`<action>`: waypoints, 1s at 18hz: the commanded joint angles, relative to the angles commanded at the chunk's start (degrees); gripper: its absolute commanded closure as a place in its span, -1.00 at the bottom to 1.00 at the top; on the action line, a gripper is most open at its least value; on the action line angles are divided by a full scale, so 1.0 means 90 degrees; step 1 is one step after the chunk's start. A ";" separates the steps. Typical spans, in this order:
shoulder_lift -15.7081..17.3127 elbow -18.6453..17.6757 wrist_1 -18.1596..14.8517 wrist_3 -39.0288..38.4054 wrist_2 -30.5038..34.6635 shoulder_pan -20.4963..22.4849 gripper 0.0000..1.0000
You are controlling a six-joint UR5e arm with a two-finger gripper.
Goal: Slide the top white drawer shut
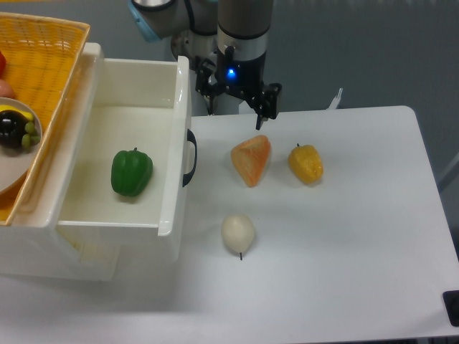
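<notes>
So from my end the top white drawer (pixel 136 107) is pulled way out over the left side of the tabletop (pixel 344 236), green pepper (pixel 132 172) sitting inside. Its front panel with the black handle (pixel 190 158) faces right. My gripper (pixel 240 100) hangs at the back, up and to the right of that panel, fingers spread, holding nothing. I reckon it needs to come forward beside the panel, then push left.

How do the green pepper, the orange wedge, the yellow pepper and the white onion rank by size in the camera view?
1. Green pepper
2. Orange wedge
3. Yellow pepper and white onion look too alike to rank.
</notes>
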 joint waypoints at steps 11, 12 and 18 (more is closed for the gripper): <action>-0.0782 0.0000 0.0176 -0.0059 0.0088 0.0567 -1.00; -0.0792 0.0000 0.0185 -0.0049 0.0088 0.0606 -1.00; -0.1026 -0.0049 0.0224 -0.0448 0.0078 0.0665 -1.00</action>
